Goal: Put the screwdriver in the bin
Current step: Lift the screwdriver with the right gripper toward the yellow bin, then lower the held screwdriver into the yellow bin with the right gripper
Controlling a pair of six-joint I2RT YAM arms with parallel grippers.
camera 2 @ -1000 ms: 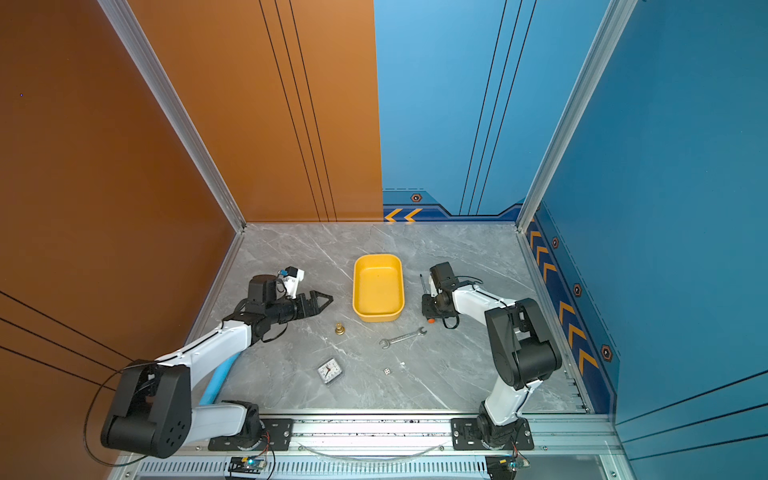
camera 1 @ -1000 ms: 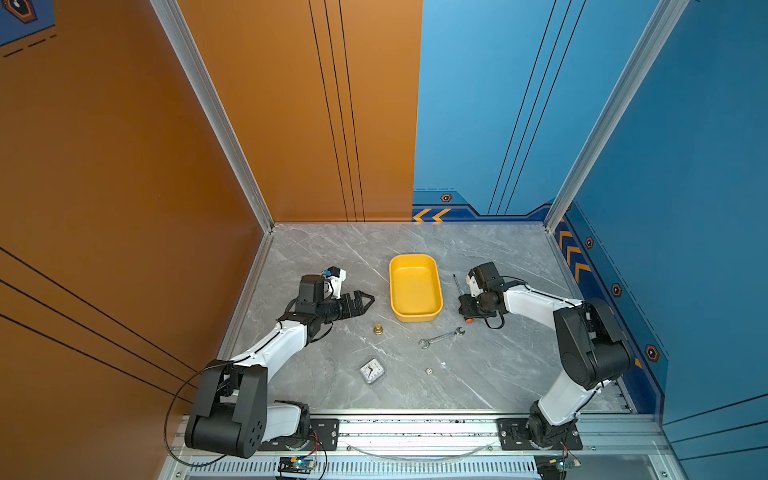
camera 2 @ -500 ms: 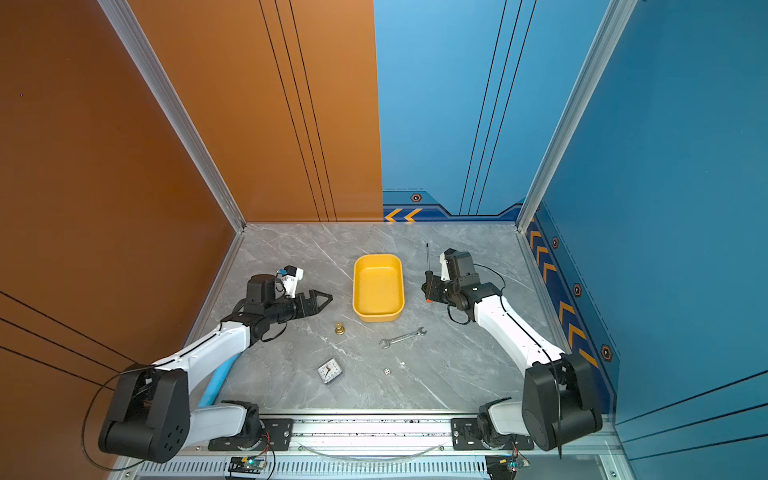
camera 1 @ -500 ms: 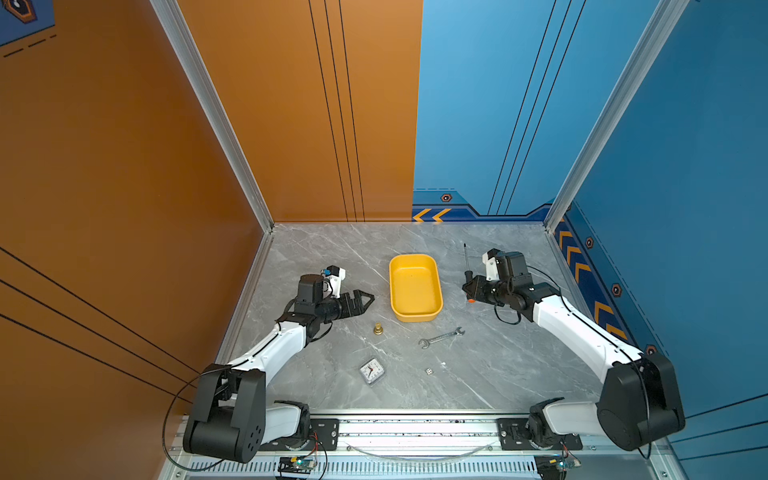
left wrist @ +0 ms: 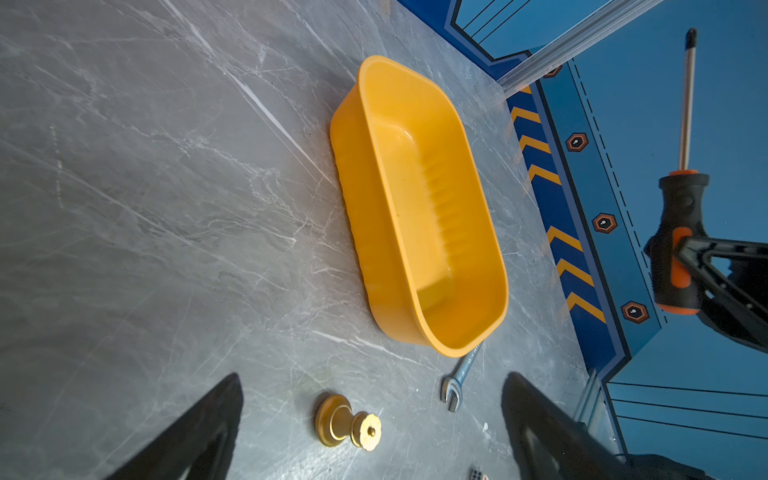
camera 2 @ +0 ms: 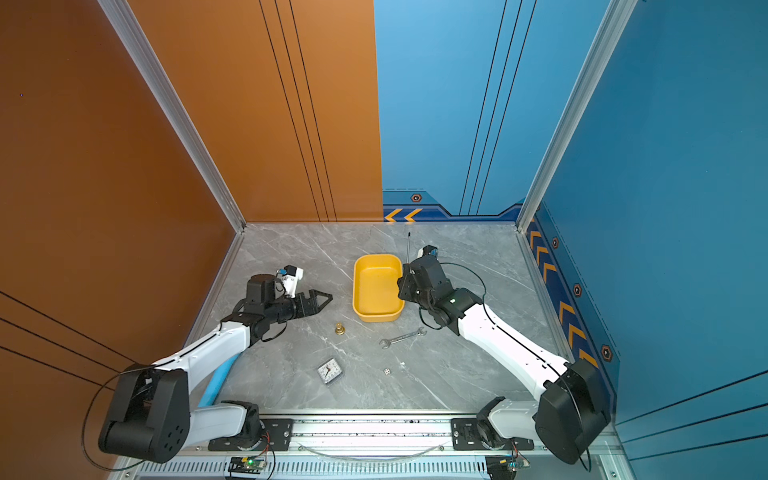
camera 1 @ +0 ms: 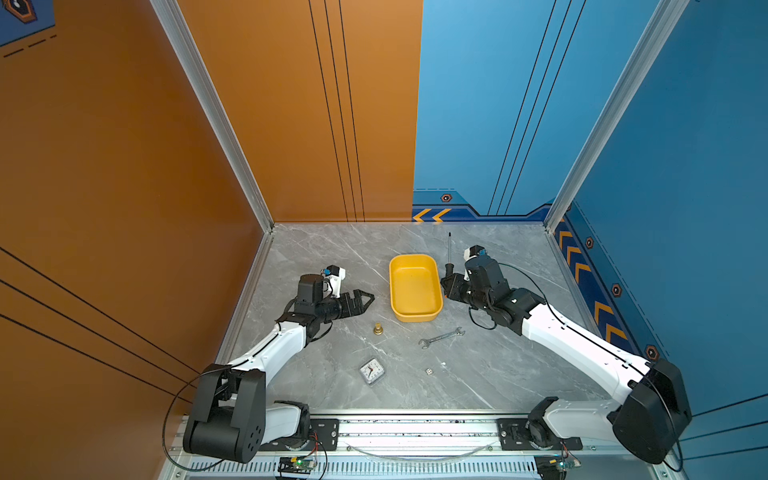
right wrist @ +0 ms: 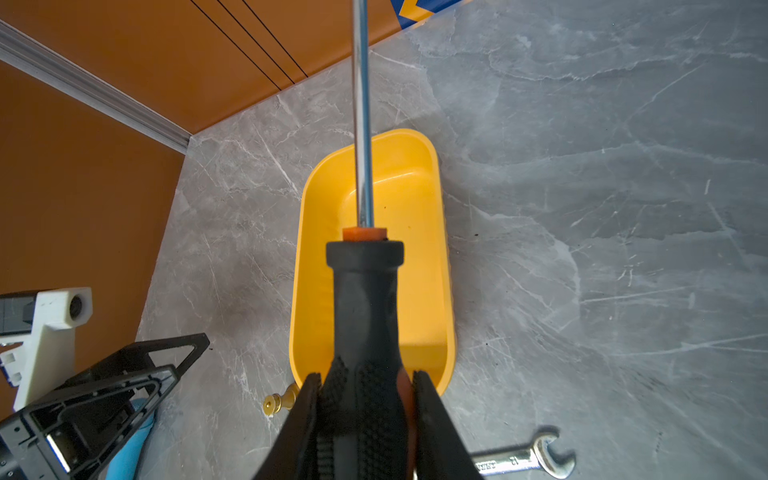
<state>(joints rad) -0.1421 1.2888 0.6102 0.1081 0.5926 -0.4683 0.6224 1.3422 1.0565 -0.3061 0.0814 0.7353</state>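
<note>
The screwdriver (camera 1: 449, 266) has a black handle with orange-red ends and a thin metal shaft. It is held off the table with the shaft pointing up and toward the back wall. My right gripper (camera 1: 446, 286) is shut on its handle (right wrist: 365, 299), just at the right rim of the yellow bin (camera 1: 415, 291), and its place in the wrist view is (right wrist: 366, 376). In that view the bin (right wrist: 419, 199) lies below the screwdriver with nothing in it. My left gripper (camera 1: 368, 297) stands open and holds nothing, left of the bin.
A silver wrench (camera 1: 441, 337) lies in front of the bin. A brass knob (camera 1: 377, 329) sits near the bin's front left corner. A small clock (camera 1: 372, 371) and a die (camera 1: 429, 371) lie nearer the front rail. Walls close in three sides.
My right arm has risen with the screwdriver off the table and carried it left to the bin's right rim. The left arm has barely moved.
</note>
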